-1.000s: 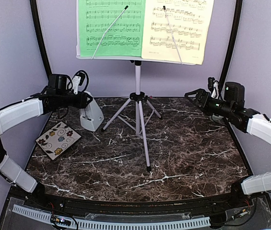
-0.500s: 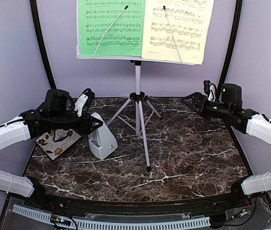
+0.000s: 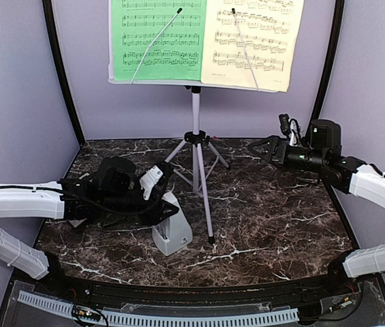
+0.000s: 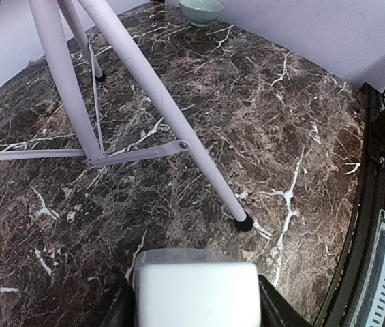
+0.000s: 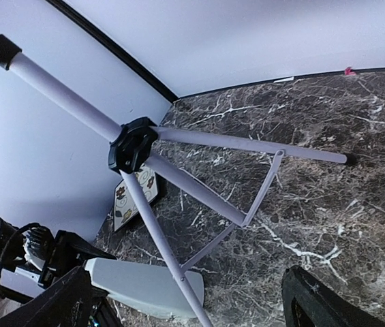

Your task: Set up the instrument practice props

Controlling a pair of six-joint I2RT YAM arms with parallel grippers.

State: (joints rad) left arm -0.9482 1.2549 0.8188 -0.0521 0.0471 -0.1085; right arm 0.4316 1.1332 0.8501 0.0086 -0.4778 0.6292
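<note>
The white tripod music stand (image 3: 195,146) stands at the back centre. It holds a green music sheet (image 3: 157,37) and a pale-yellow music sheet (image 3: 253,41) on its desk. My left gripper (image 3: 159,203) is shut on the top of the light-grey pyramid metronome (image 3: 172,230), just left of the stand's front leg. In the left wrist view my left gripper (image 4: 197,315) holds the metronome (image 4: 197,291) between its dark fingers, with the stand's leg (image 4: 158,95) ahead. My right gripper (image 3: 264,148) is open and empty, right of the stand. In the right wrist view my right gripper (image 5: 185,279) faces the tripod hub (image 5: 132,144) and the metronome (image 5: 137,286).
A small pale-green bowl (image 4: 201,9) sits at the far right back of the marble table (image 3: 281,218). A floral square tile (image 5: 136,197) lies at the left, behind my left arm. Black frame posts (image 3: 61,68) stand at the back corners.
My left arm has carried the metronome from the back left, past the floral tile, to the front beside the stand's front leg. My right gripper has shifted slightly left.
</note>
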